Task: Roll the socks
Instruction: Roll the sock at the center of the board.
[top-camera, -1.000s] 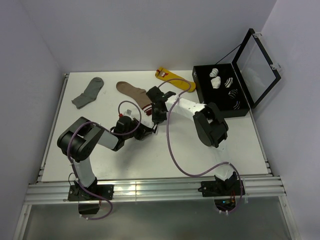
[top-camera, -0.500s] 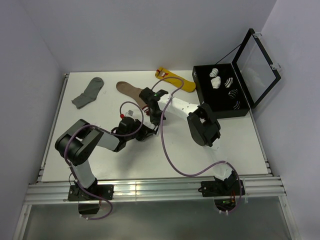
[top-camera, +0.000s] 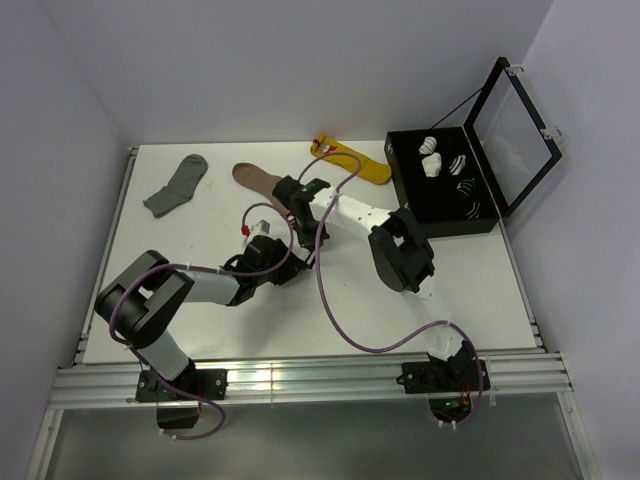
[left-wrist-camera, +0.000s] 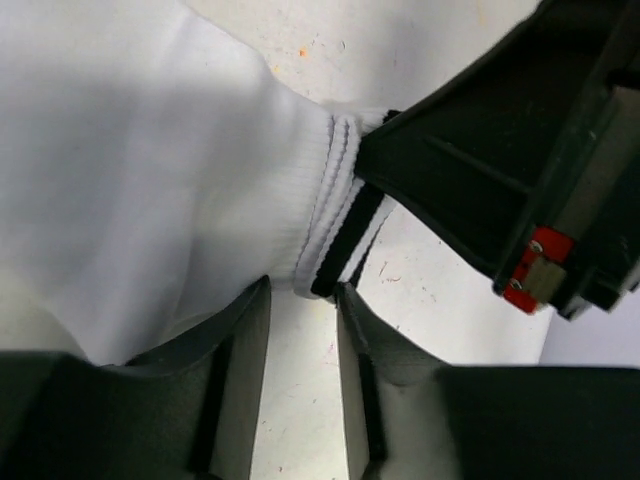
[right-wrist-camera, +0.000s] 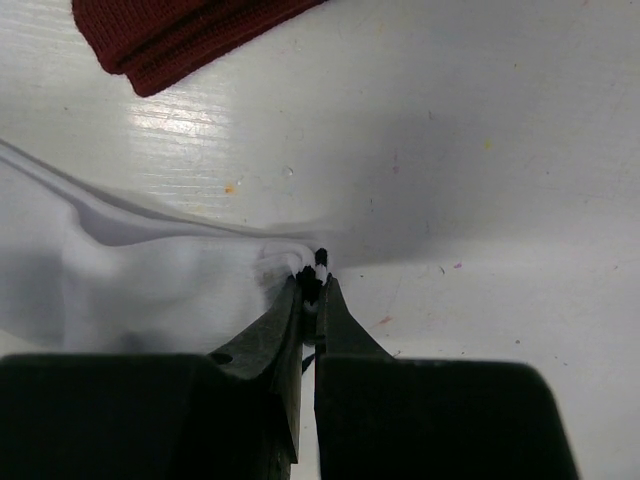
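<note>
In the left wrist view white sock fabric (left-wrist-camera: 130, 190) fills the upper left. Its ribbed cuff (left-wrist-camera: 335, 215) shows a dark stripe and ends just beyond my left gripper (left-wrist-camera: 300, 300), whose jaws are slightly apart with bare table between them. My right gripper (right-wrist-camera: 312, 285) is shut on the striped cuff (right-wrist-camera: 320, 262), with white fabric (right-wrist-camera: 130, 280) bunched to its left. It also shows as a black body in the left wrist view (left-wrist-camera: 500, 170). From above, both grippers meet at mid-table, left (top-camera: 292, 264) and right (top-camera: 303, 228). I cannot tell the two white socks apart.
A brown sock (top-camera: 258, 181) with a maroon cuff (right-wrist-camera: 180, 30) lies just behind the grippers. A grey sock (top-camera: 177, 185) lies at the far left, a yellow sock (top-camera: 350, 160) at the back. An open black box (top-camera: 396, 170) holding rolled socks stands at the right.
My right gripper has stayed in place with the cuff in it. The left arm has stretched out, its elbow swinging left, while its gripper stays by the sock.
</note>
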